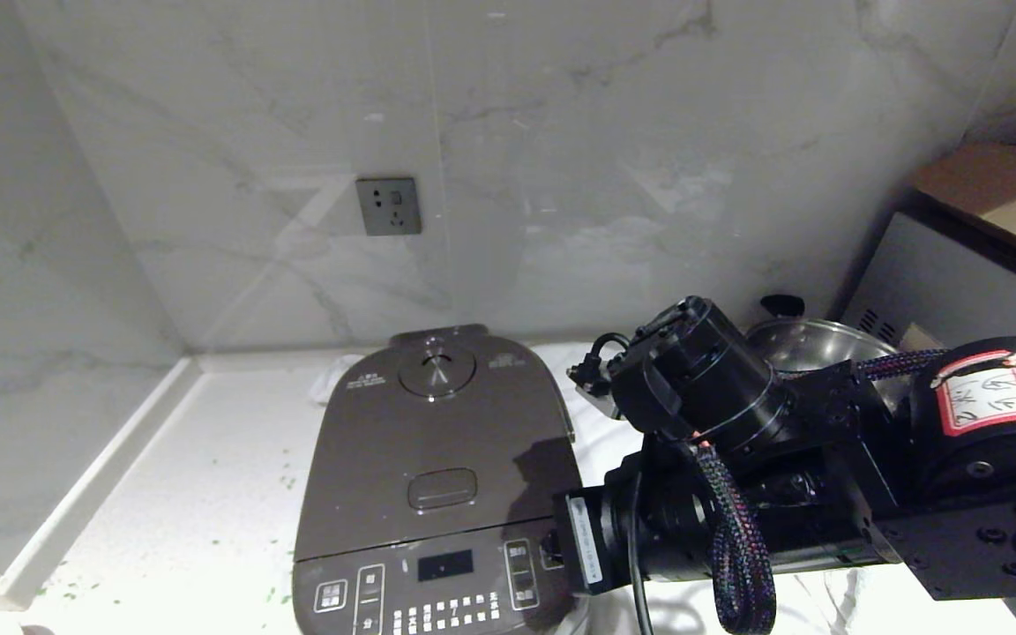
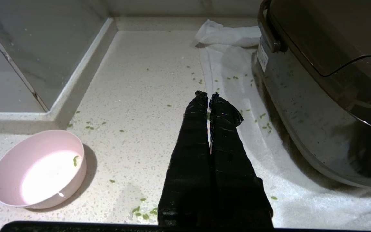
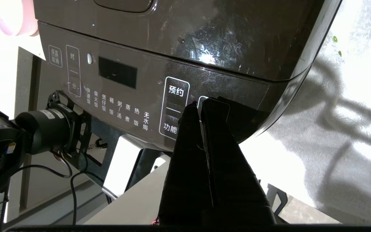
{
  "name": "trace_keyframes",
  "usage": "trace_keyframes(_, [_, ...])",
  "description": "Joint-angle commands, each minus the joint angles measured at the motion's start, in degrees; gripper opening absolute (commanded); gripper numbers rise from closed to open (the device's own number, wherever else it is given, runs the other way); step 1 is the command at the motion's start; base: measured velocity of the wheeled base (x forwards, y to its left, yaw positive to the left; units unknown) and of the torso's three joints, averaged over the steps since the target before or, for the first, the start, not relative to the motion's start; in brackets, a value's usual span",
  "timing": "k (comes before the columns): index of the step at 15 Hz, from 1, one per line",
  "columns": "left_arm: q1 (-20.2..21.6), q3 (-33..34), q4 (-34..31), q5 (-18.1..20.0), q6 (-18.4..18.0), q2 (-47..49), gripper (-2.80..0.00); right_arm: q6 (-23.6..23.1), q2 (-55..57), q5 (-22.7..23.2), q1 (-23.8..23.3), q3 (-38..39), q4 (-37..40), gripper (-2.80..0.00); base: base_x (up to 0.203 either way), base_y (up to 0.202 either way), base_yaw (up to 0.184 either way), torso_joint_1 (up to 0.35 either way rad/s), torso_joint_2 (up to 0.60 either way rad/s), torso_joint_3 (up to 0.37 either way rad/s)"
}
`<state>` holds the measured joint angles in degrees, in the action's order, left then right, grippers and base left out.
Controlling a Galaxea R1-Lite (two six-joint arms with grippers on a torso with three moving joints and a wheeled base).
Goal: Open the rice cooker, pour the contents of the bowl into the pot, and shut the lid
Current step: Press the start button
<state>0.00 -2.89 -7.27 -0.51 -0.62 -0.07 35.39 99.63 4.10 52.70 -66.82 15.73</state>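
The dark brown rice cooker (image 1: 384, 529) stands on the counter with its lid (image 1: 437, 432) down, so the pot is hidden. My right gripper (image 3: 200, 104) is shut and empty, with its tips at a button on the right of the cooker's front panel (image 3: 124, 96). Over the counter to the cooker's left, my left gripper (image 2: 208, 95) is shut on nothing. The pink bowl (image 2: 40, 169) sits near it, upright, and holds only a green bit or two (image 2: 75, 159). More of the green contents (image 2: 264, 124) lie scattered on the counter and cloth.
A steel pan (image 1: 812, 344) stands behind my right arm, beside a grey box-shaped unit (image 1: 958, 273). A white cloth (image 2: 237, 64) lies under and beside the cooker. A raised ledge (image 1: 93, 476) borders the counter on the left. A wall socket (image 1: 389, 205) is above the cooker.
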Motion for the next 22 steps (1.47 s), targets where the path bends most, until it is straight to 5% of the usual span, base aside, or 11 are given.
trace_keyframes(1, [0.0,0.0,0.0,0.0,0.0,0.0,-2.8,0.3,-0.1,0.1,0.0,0.5,0.0,-2.8,0.0,0.0,0.0,0.0,0.0,0.0])
trace_keyframes(15, [0.0,0.0,0.1,0.0,0.0,0.0,-2.8,1.5,-0.2,1.4,-0.4,2.8,-1.9,-2.8,0.0,0.0,0.0,0.0,0.0,0.0])
trace_keyframes(22, [0.0,0.0,0.1,0.0,0.3,0.0,-2.8,1.2,-9.0,-0.1,-1.4,-2.0,0.3,-2.8,0.0,0.0,0.0,0.0,0.0,0.0])
